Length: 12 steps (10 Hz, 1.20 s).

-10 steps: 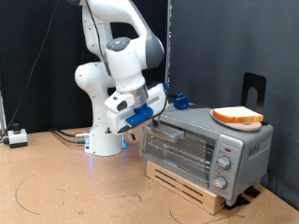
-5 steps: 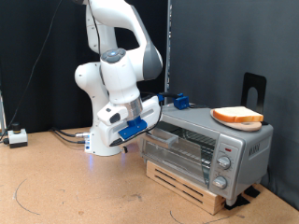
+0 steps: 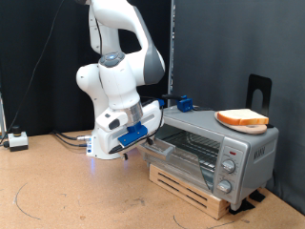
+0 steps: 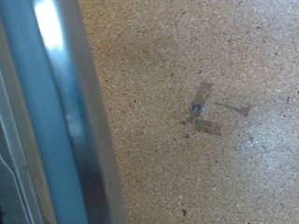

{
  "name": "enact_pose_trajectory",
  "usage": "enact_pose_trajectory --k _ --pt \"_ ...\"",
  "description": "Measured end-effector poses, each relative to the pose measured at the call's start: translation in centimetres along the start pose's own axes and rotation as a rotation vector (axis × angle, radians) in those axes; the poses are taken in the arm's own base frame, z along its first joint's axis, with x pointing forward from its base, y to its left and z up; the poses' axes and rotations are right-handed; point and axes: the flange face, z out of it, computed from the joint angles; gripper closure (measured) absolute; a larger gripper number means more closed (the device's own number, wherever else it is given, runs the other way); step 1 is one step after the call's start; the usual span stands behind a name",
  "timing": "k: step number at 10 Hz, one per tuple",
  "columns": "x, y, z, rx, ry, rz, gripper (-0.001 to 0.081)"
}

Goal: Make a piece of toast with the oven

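The oven [image 3: 212, 153] is shown on the bench [image 3: 67, 196] with its glass door [image 3: 170, 145] partly lowered; the pincer [image 3: 145, 134] is seen at the door's upper edge, though open, not closed on it. The piece of toast [image 3: 242, 118] lies on the oven's roof, not yet loaded.

The silver-grey countertop toaster oven [image 3: 212, 149] sits on a slatted wooden pallet [image 3: 195, 187] near the brown chipboard table [image 3: 67, 191]'s right edge. The cream, brown-crusted slice of bread [image 3: 241, 118] lies on the oven's top, at its right end.
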Motion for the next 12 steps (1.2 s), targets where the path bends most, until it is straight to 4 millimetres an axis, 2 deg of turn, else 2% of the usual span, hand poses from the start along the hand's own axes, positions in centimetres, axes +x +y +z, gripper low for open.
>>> enact_pose_trajectory --k 3,5,12 --pt "1.3 0.6 0.1 -0.005 0.056 0.015 -0.0003" --pt "2.8 1.1 0.7 -0.02 0.101 0.04 -0.0003" --pt "7.9 1.9 6.1 -0.051 0.14 0.138 -0.0003"
